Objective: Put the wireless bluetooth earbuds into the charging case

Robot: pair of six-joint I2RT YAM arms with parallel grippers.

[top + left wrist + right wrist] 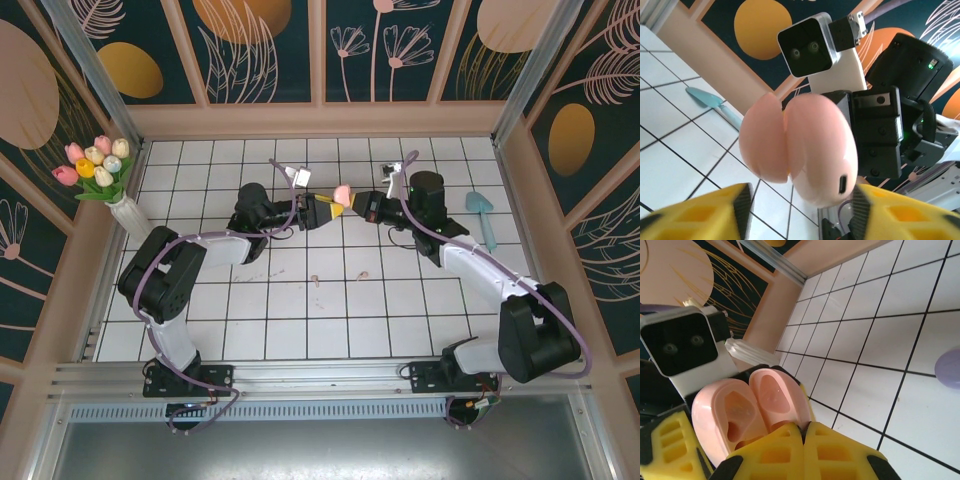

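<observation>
The pale pink charging case (343,192) hangs open above the middle tiles, between both grippers. My right gripper (804,432) is shut on the rim of one half of the case (770,397), and both hollowed wells facing this camera look empty. In the left wrist view the case's (815,145) rounded back and its charging port show. My left gripper (801,202) is open, its yellow fingers (735,205) flanking the case's lower end without clamping it. Two tiny pale pink earbuds (313,281) (362,273) lie on the tiles nearer the arm bases.
A white vase of tulips (112,195) stands at the left wall. A teal scoop (483,212) lies on the tiles at the right, also seen as the scoop (710,100) from the left wrist. A pale purple rounded object (949,369) sits on the floor.
</observation>
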